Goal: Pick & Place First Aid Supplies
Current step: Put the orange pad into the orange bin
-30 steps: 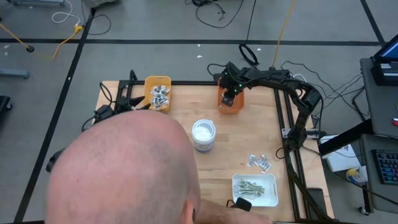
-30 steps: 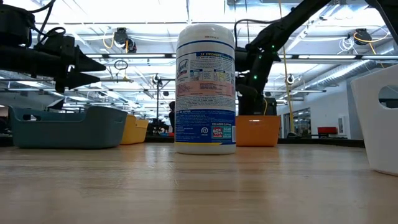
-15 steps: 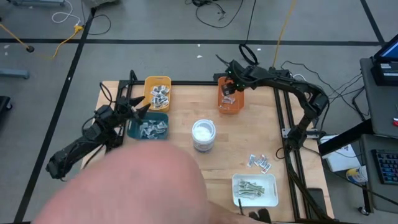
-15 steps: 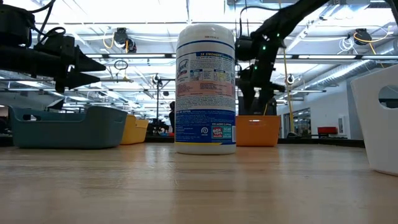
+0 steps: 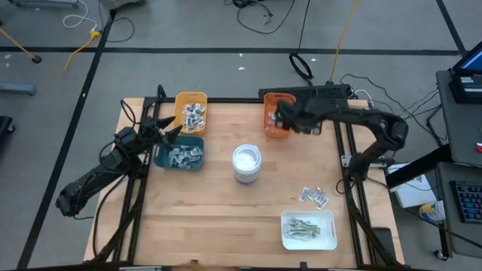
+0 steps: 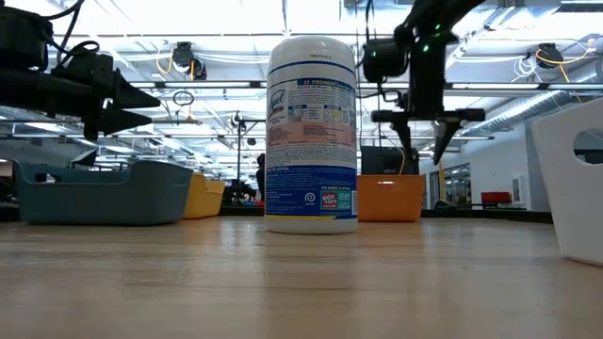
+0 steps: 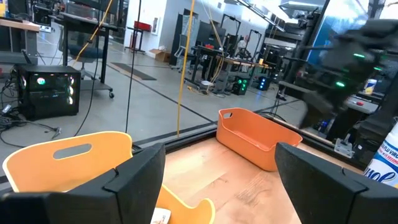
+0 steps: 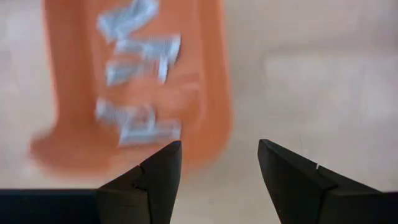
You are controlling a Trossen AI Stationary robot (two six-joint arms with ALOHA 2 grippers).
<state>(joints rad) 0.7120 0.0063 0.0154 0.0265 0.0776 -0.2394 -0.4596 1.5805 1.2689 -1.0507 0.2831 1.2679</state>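
Silvery packets (image 8: pixel 138 81) lie in the orange bin (image 5: pixel 276 126), with the right gripper (image 5: pixel 300 124) just beside its rim.
More packets sit in the yellow bin (image 5: pixel 181 109), the teal bin (image 5: pixel 160 157) and the white tray (image 5: pixel 328 223), and a few (image 5: pixel 315 196) lie loose on the table (image 5: pixel 211 218) near the tray. The right gripper's fingers (image 8: pixel 152 171) stand apart and empty. The left gripper (image 5: pixel 167 129) waits open between the yellow and teal bins. A wipes canister (image 5: pixel 247 162) stands mid-table.
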